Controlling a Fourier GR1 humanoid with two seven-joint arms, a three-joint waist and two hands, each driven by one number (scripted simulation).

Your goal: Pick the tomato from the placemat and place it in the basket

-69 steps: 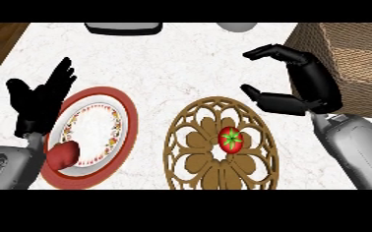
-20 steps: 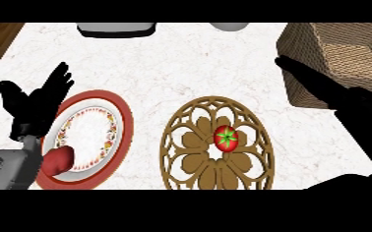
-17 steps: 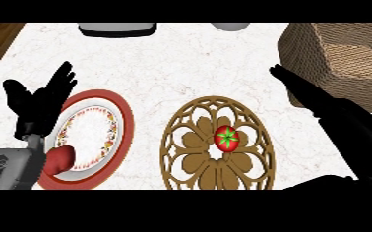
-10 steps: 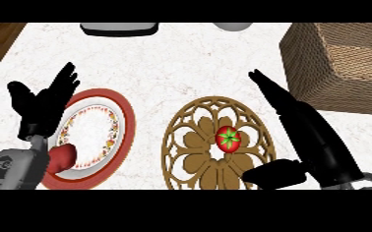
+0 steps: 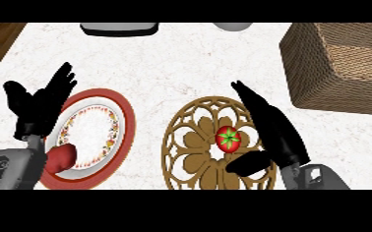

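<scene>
Sitting untouched at the middle of the round brown placemat (image 5: 190, 152), the one tomato (image 5: 228, 138) is not yet grasped, so lifting and carrying to the single wicker basket (image 5: 330, 69) remain. The right hand (image 5: 270, 130) lies just beside it, fingers straight and thumb spread wide. The left hand (image 5: 40, 103) rests open by the one red-rimmed plate (image 5: 120, 120) on the worktop (image 5: 174, 64).

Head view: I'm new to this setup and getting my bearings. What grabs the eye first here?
The red tomato sits at the middle of a round brown openwork placemat, with the black right hand stretched open just to its right. Right of that, at the far edge, stands the wicker basket. At the left, the left hand rests open beside a red-rimmed plate.
</scene>
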